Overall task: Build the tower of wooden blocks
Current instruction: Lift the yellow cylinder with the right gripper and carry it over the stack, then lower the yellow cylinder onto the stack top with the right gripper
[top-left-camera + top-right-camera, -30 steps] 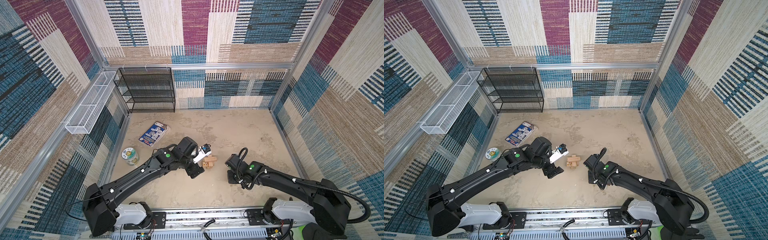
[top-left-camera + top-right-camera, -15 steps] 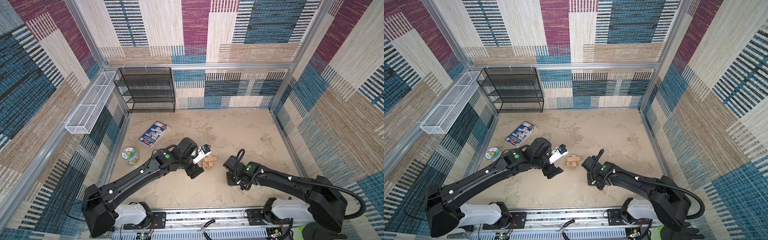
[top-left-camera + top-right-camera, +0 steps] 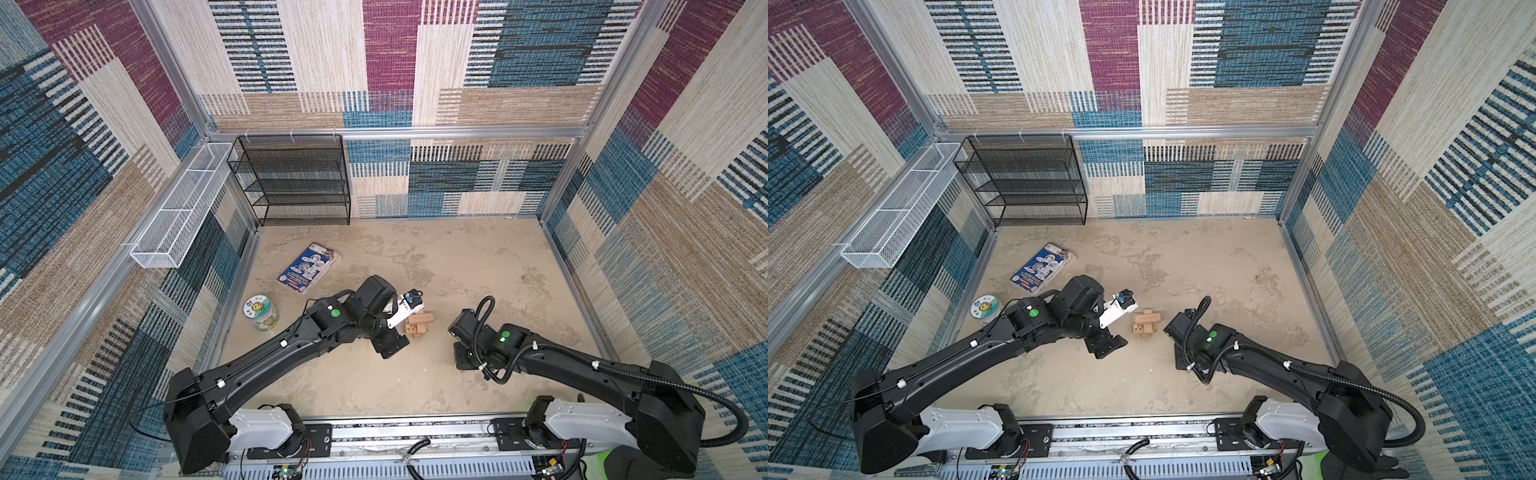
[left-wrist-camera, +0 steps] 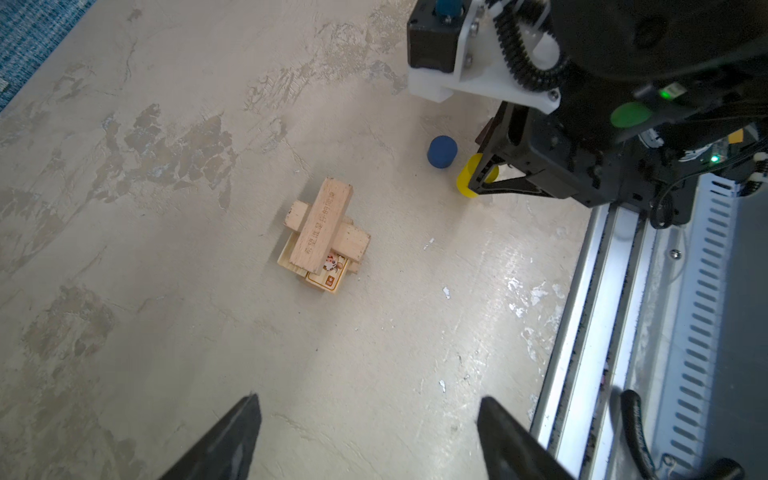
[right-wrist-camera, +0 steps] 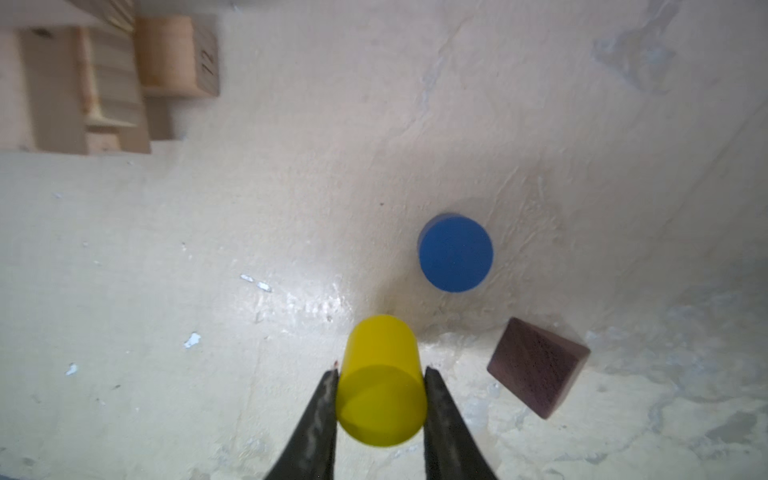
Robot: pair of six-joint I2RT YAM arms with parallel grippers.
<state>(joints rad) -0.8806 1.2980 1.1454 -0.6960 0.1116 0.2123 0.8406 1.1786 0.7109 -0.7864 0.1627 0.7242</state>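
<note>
Yellow cylinder pinched in my right claw; lift slow, straight up, staying clear of blue disc. Left claw wide, empty.

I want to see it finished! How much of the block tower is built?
The pale bars already sit criss-crossed as a small tower. The right gripper is pinching the yellow cylinder. The blue disc and dark-brown block lie on the table, waiting. The left gripper is open and empty.
</note>
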